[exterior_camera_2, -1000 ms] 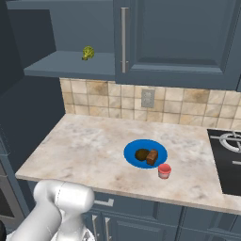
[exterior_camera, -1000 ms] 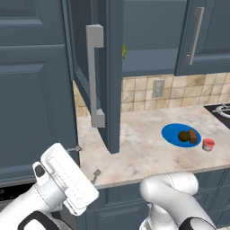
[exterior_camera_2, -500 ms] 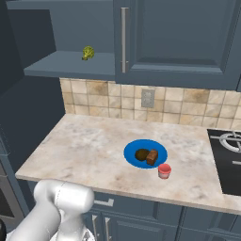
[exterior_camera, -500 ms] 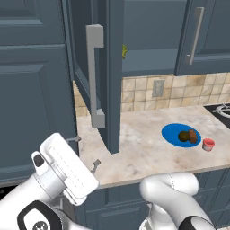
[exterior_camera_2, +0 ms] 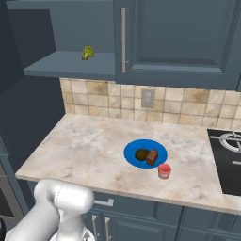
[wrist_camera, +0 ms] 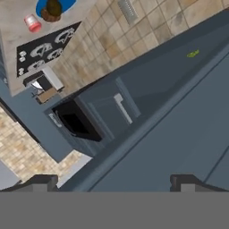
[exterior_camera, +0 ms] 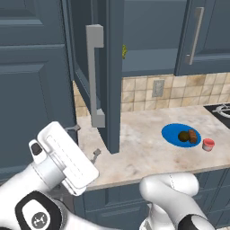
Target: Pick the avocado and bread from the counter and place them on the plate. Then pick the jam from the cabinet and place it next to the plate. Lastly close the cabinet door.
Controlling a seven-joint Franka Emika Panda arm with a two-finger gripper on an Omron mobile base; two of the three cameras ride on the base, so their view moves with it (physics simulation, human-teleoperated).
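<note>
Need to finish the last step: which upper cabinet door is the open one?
The cabinet door with the grey bar handle, swung out edge-on over the counter's left end; the neighbouring door is shut.

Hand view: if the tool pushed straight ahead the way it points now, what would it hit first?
Most likely the open cabinet door: its flat dark blue-grey face lies just beyond the open tool. Depth is hard to judge here, so contact distance is unclear.

The glossy white, rounded arm [exterior_camera: 166, 193] had dark joint rings, a flat white ribbed hand block [exterior_camera: 67, 157], and what looked like a small round grey logo on a black cap.
</note>
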